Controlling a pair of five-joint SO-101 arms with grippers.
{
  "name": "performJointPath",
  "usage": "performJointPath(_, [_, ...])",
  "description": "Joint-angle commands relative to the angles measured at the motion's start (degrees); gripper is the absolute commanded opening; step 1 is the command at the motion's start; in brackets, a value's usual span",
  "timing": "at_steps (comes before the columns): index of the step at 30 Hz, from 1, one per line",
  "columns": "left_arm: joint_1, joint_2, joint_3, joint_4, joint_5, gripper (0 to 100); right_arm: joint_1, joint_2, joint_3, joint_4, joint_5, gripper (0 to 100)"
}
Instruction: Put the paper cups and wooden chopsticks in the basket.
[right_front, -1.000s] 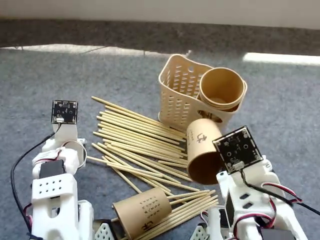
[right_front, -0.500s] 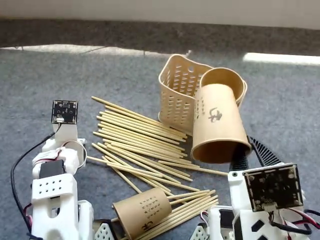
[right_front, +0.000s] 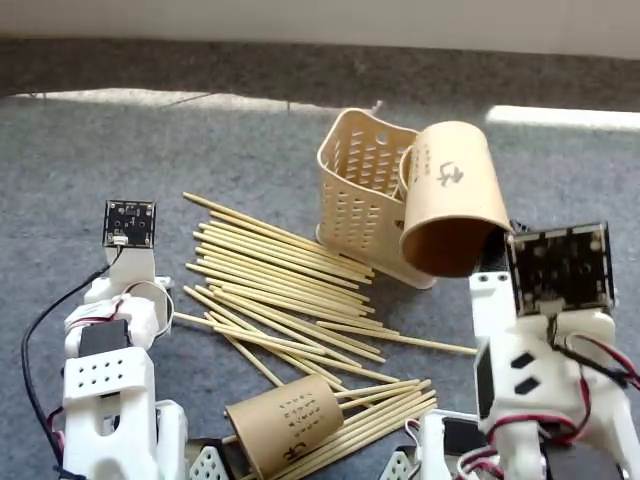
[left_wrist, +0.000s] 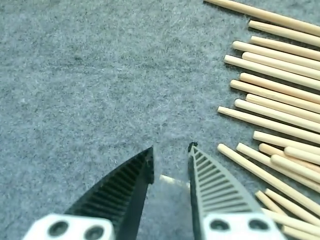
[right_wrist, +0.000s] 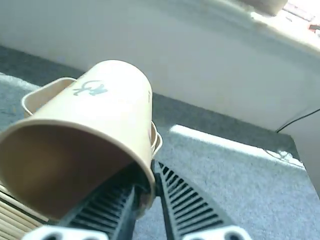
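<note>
- Gripping a paper cup (right_front: 450, 195) by its rim wall, the right gripper (right_wrist: 150, 176) holds it tilted, mouth toward the arm, over the cream basket (right_front: 355, 190).
- Fingers apart, the left gripper (left_wrist: 171, 152) hangs low over grey carpet (left_wrist: 75, 75), beside the wooden chopsticks (right_front: 280, 275).
- A second cup (right_front: 285, 425) lies sideways on chopsticks, near the arms' bases.

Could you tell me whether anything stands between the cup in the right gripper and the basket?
Nothing visible does. The right gripper holds the cup by its rim, right at the open top of the basket. The chopsticks lie on the carpet beside the basket, out of the path.
</note>
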Motion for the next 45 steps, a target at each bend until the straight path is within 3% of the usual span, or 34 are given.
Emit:
performJointPath(1, [-0.66, -1.36, -0.22, -0.97, 0.18, 13, 3.38, 4.88, -3.65, -1.89, -0.62, 0.6])
performJointPath(13, [-0.66, -1.36, -0.22, -0.97, 0.18, 13, 3.3, 11.21, -4.53, -1.54, -0.62, 0.6])
performJointPath(18, [-0.66, -1.36, -0.22, -0.97, 0.18, 13, -0.13, 12.26, -4.53, -1.71, -0.62, 0.9])
performJointPath(24, [-0.66, -1.36, -0.22, -0.97, 0.18, 13, -1.8, 13.05, -4.7, -1.8, -0.7, 12.9])
performJointPath(30, [-0.66, -1.36, -0.22, -0.97, 0.18, 13, -1.71, 14.81, -4.88, -4.0, -4.57, 13.5])
performJointPath(41, [-0.75, -1.36, -0.22, -0.97, 0.18, 13, -1.89, 14.9, -4.62, -9.8, -9.41, 12.6])
performJointPath(45, [-0.75, -1.36, -0.22, -0.97, 0.18, 13, -1.89, 14.73, -4.79, -9.45, -9.32, 2.2])
